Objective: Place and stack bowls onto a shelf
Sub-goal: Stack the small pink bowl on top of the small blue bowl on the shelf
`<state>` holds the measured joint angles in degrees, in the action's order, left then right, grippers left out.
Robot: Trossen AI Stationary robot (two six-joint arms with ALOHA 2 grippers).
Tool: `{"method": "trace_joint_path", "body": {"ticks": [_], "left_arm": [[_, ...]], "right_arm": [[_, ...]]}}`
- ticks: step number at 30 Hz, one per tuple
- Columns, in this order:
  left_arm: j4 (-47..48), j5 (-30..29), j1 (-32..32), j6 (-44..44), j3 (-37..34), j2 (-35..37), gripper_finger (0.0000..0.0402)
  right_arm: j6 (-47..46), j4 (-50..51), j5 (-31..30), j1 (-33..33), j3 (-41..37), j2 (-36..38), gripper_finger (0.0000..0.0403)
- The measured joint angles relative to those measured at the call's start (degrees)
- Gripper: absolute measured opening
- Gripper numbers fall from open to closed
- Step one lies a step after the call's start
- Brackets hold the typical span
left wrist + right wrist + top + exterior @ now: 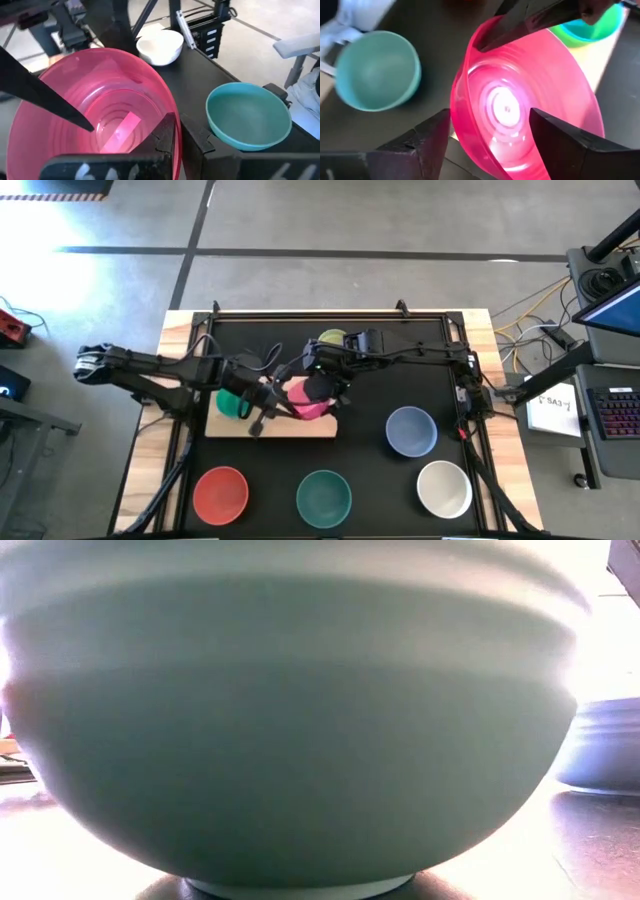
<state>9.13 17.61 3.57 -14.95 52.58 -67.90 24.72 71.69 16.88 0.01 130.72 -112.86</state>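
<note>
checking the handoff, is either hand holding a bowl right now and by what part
The left hand is pinching the magenta bowl by its rim. The right hand stands open around the bowl's opposite rim, not gripping it.

The middle of the shelf (pixel 275 426) is crowded by both arms over the magenta bowl (pixel 312 402). The front row is taken by the red bowl (pixel 221 493), teal bowl (pixel 324 496) and white bowl (pixel 444 488), with gaps between them.
</note>
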Motion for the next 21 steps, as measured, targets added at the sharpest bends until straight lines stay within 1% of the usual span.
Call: {"method": "trace_joint_path", "body": {"ticks": [5,7,12,14,18,19,21], "left_arm": [[2.0,0.3,-2.7,2.9,0.0,0.0,0.0001],[4.4,-0.7,-3.6,4.1,0.0,0.1,0.0001],[13.1,-6.8,-6.0,5.9,0.0,1.7,0.0001],[17.7,-9.4,-6.9,7.8,0.1,2.9,0.0],[28.4,-14.7,-7.7,13.0,1.2,6.2,0.0],[31.0,-16.5,-7.7,14.2,1.3,7.1,0.0],[36.0,-19.1,-7.7,18.1,1.3,8.8,0.0]], "right_arm": [[2.2,-0.7,-3.9,0.0,0.0,0.0,0.027],[2.3,-0.6,-6.2,0.0,0.0,0.0,0.0269],[5.5,-0.5,-14.5,-0.2,0.0,0.0,0.0263],[6.8,-0.4,-17.2,-0.7,0.0,0.0,0.0263],[6.3,0.2,-24.3,-3.1,0.0,0.0,0.0267],[5.9,0.3,-25.6,-4.0,-0.1,0.0,0.0267],[5.4,0.3,-26.2,-6.1,-0.2,0.0,0.0266]]}}
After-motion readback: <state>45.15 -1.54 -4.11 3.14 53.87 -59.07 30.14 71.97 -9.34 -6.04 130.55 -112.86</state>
